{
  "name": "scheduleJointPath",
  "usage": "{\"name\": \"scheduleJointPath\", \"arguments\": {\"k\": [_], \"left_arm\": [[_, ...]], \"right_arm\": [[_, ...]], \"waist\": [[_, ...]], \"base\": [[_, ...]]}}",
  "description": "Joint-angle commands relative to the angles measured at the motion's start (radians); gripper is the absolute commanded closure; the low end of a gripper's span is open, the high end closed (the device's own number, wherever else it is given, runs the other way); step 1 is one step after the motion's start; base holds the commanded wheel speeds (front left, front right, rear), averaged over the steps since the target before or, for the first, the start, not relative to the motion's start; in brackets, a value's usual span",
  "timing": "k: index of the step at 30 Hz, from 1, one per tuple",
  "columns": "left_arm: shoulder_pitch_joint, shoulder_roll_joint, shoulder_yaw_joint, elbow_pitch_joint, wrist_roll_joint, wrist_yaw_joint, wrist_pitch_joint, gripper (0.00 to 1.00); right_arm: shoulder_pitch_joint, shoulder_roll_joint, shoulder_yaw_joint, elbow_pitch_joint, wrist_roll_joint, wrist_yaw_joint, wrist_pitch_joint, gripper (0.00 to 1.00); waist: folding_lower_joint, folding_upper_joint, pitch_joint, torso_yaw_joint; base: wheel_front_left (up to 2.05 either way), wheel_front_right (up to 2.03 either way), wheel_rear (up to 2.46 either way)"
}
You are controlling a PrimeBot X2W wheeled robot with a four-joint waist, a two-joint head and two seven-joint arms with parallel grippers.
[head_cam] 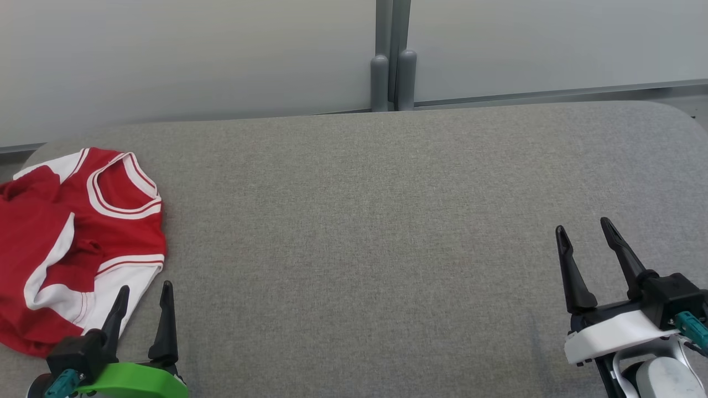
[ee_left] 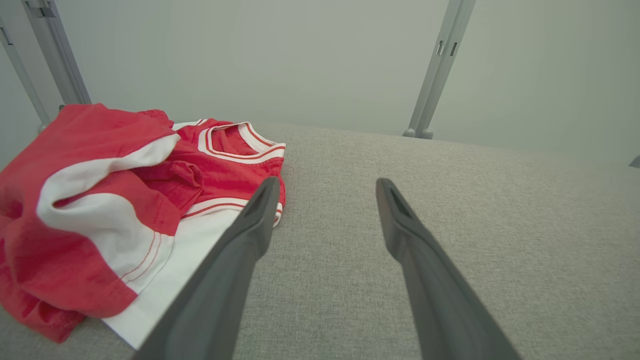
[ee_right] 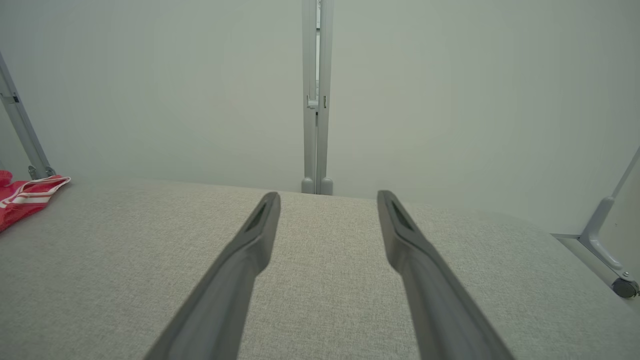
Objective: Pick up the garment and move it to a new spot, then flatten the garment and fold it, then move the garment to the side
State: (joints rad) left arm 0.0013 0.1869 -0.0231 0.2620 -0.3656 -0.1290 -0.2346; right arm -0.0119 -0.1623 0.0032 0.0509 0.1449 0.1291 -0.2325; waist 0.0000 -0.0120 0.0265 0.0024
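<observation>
Red-and-white crumpled jersey (head_cam: 77, 237) lies at nine o'clock; left hand (head_cam: 145, 286) and right hand (head_cam: 583, 224) gape wide, empty; a shallow pinch risks lifting one layer.

The left hand (head_cam: 146, 285) has a green shell, the right hand (head_cam: 582, 224) white; both have tapered black fingers (head_cam: 572, 276).

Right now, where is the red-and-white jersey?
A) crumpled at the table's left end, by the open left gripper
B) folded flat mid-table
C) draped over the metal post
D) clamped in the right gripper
A: the red-and-white jersey lies bunched on the grey fabric surface next to the left gripper, whose jaws stand open with nothing clamped between them. The right gripper is open too, far across the surface.
</observation>
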Motion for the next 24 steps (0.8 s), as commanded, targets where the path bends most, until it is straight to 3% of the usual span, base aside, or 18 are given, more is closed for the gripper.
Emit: {"name": "scheduleJointPath", "arguments": {"k": [1, 13, 24], "left_arm": [[0.006, 0.010, 0.002, 0.000, 0.024, -0.003, -0.010, 0.00], [0.017, 0.016, -0.003, 0.014, 0.087, -0.003, -0.034, 0.00], [0.030, 0.010, 0.026, 0.016, 0.074, -0.003, -0.031, 0.00]], "right_arm": [[0.009, -0.007, 0.003, -0.009, -0.028, 0.002, -0.013, 0.00], [0.019, -0.016, 0.009, -0.014, -0.106, 0.002, -0.036, 0.00], [0.035, -0.007, 0.009, 0.030, -0.034, 0.002, -0.034, 0.00]], "waist": [[0.0000, 0.0109, -0.001, 0.001], [0.0000, 0.0120, -0.010, 0.004], [0.0000, 0.0120, -0.030, 0.018]], "base": [[0.00, 0.00, 0.00], [0.00, 0.00, 0.00], [0.00, 0.00, 0.00]]}}
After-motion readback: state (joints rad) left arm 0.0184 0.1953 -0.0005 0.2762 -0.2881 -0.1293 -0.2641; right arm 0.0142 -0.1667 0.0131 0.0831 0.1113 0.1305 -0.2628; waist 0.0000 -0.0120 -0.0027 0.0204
